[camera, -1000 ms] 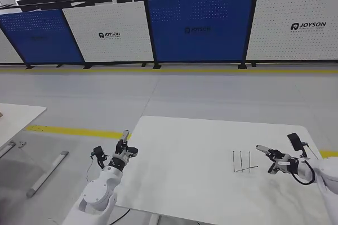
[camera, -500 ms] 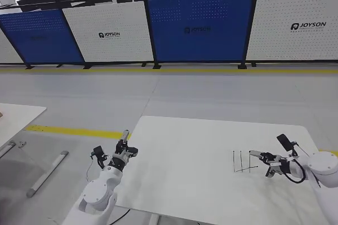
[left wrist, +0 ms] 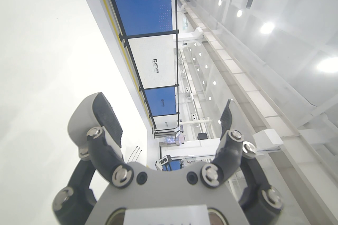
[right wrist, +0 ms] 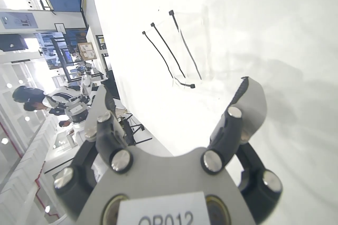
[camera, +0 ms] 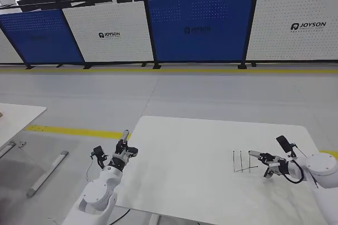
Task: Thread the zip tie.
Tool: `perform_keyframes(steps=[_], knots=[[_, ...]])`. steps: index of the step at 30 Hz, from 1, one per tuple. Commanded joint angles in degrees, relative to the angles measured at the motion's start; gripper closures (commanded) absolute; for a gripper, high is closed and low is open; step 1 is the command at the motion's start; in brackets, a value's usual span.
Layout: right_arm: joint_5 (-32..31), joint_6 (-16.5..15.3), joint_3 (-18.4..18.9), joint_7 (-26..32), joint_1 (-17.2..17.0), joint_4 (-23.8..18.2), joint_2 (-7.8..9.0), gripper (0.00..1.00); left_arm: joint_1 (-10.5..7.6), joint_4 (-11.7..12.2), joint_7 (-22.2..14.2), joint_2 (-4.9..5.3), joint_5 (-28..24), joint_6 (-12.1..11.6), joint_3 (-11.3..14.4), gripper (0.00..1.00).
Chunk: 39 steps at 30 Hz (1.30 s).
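Observation:
Several thin black zip ties [camera: 241,161] lie close together on the white table [camera: 186,152], toward its right side. In the right wrist view the zip ties [right wrist: 169,52] run side by side, with a shorter one crossing their near ends. My right gripper [camera: 258,157] hovers just right of them, open and holding nothing; its fingers [right wrist: 248,96] frame the near ends of the ties. My left gripper [camera: 124,139] stands open and bare at the table's left edge, pointing up and away. From the left wrist view, the left gripper [left wrist: 166,115] has the zip ties [left wrist: 136,151] far off.
The table's left edge runs beside my left arm, and its front edge lies near both arms. A second white table [camera: 11,121] stands apart at the far left. Blue and white partition panels [camera: 197,31] line the back of the floor.
My right gripper has moved left across the table, closing in on the zip ties. The left arm has kept still.

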Motion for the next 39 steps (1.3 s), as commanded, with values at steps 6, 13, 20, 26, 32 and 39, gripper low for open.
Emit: perform_keyframes(steps=[6,13,20,26,32,39], knots=[[0.06,-0.54,-0.47,-0.10,0.95,2.42,0.07,0.42,0.00,0.00,0.00,0.00,0.00,0.00,0.00,0.00],[0.29,-1.49,-0.57,0.77,0.91,2.88,0.34,0.60,0.00,0.00,0.00,0.00,0.00,0.00,0.00,0.00],[0.28,-1.91,-1.14,1.29,1.19,3.80,0.47,0.60,0.00,0.00,0.00,0.00,0.00,0.00,0.00,0.00],[0.16,-2.22,-1.38,1.23,1.33,3.82,0.62,0.72,0.00,0.00,0.00,0.00,0.00,0.00,0.00,0.00],[0.10,-2.04,-2.06,1.21,1.70,3.96,0.62,0.75,0.00,0.00,0.00,0.00,0.00,0.00,0.00,0.00],[-0.08,-1.65,-2.87,0.99,2.19,4.38,0.59,0.95,0.00,0.00,0.00,0.00,0.00,0.00,0.00,0.00]])
